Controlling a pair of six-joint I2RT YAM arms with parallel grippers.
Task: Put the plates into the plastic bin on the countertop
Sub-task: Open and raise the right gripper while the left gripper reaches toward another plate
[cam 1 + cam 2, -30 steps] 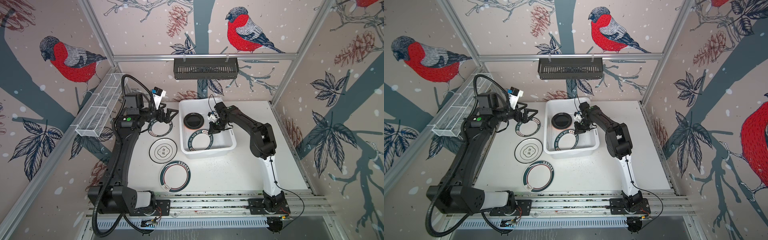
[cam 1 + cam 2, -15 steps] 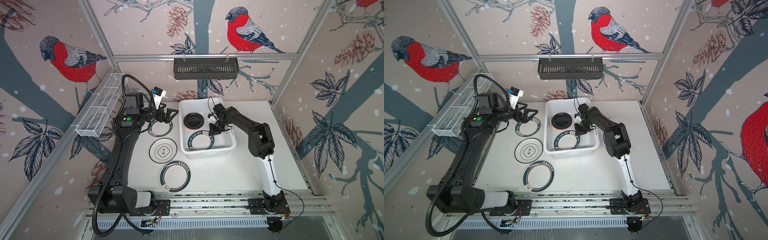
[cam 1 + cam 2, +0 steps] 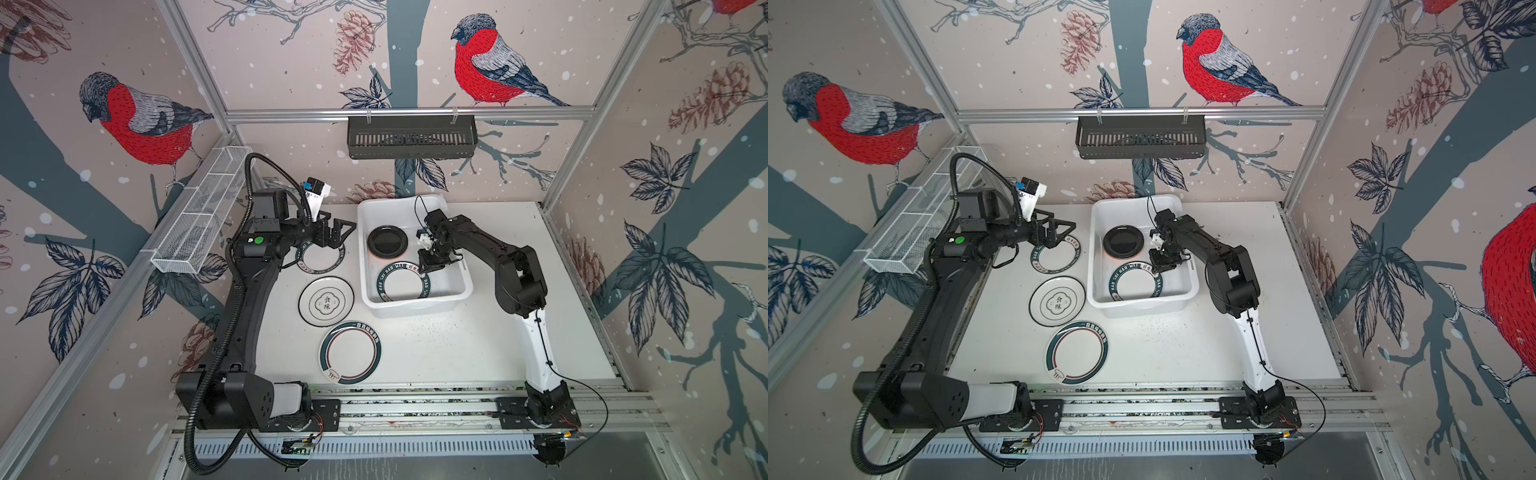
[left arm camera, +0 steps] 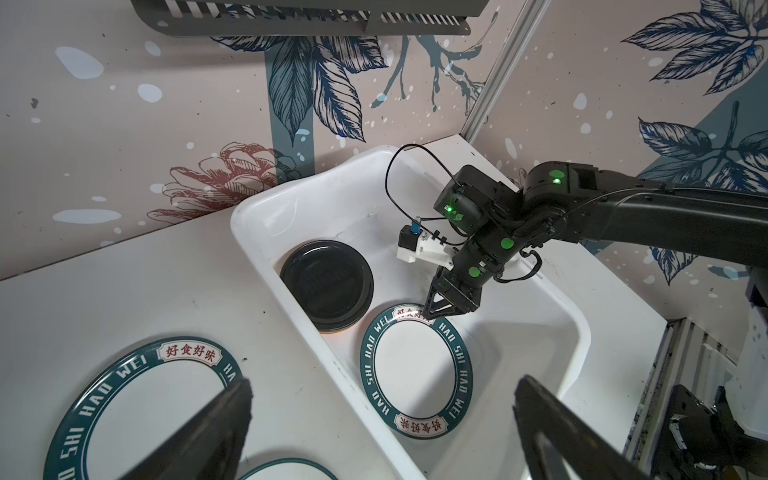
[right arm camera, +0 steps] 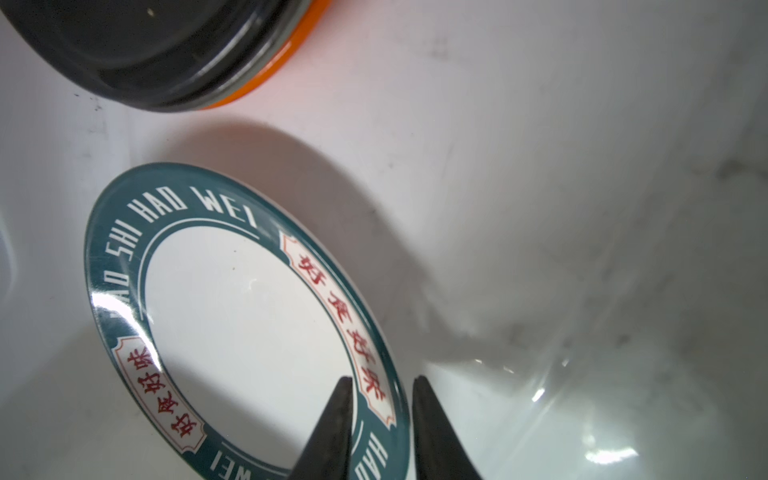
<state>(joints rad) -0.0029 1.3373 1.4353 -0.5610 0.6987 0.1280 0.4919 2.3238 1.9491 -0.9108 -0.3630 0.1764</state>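
In both top views the plastic bin point(image 3: 415, 308) sat on the speckled white tabletop point(image 3: 478, 345), holding a black plate point(image 3: 387, 242) and a green-rimmed plate point(image 3: 401, 286); three more plates point(image 3: 326, 301) lay just beside it, bird wallpaper point(image 3: 145, 120) all round. The left wrist view showed the left claw point(image 4: 384, 384) spread wide and empty. In the right wrist view the right claw point(image 5: 382, 379) stood slightly parted astride the rim lettered "HAO SHI HAO WEI".

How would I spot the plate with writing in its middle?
Find the white plastic bin. Left of it on the countertop lie three plates in line; take the middle plate. Unlike its green-rimmed neighbours, it has a thin black rim and central characters.
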